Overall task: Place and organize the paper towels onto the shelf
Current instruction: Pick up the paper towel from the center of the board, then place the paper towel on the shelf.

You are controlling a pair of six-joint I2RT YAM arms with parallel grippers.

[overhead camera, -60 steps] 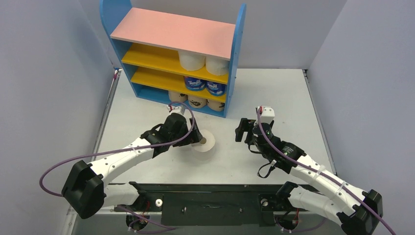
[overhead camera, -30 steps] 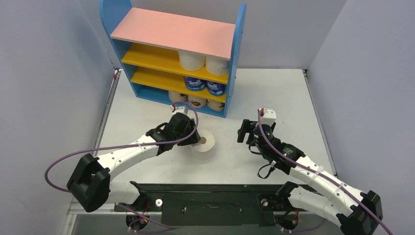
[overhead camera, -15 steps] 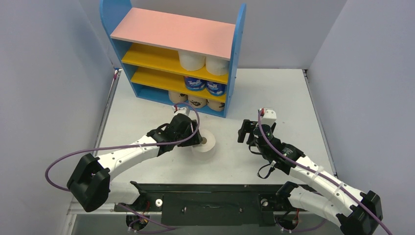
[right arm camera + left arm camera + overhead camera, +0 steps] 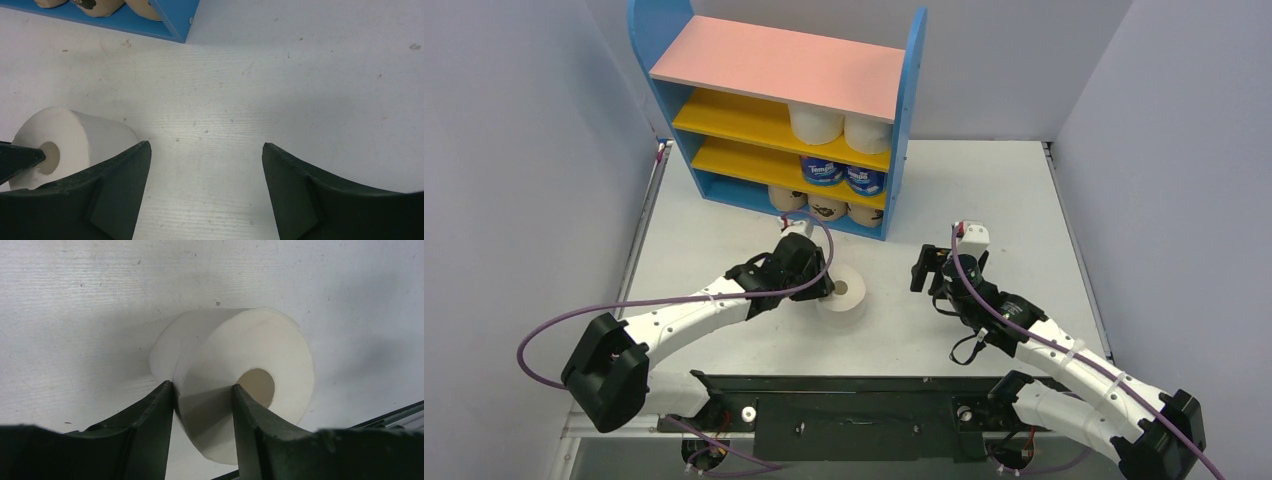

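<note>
Left fingers [image 4: 150, 440] clamp a roll [image 4: 260, 345]; right fingers [image 4: 115, 185] spread.

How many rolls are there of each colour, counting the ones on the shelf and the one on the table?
White rolls: 3
Blue-wrapped rolls: 2
Tan printed rolls: 3
Total: 8
</note>
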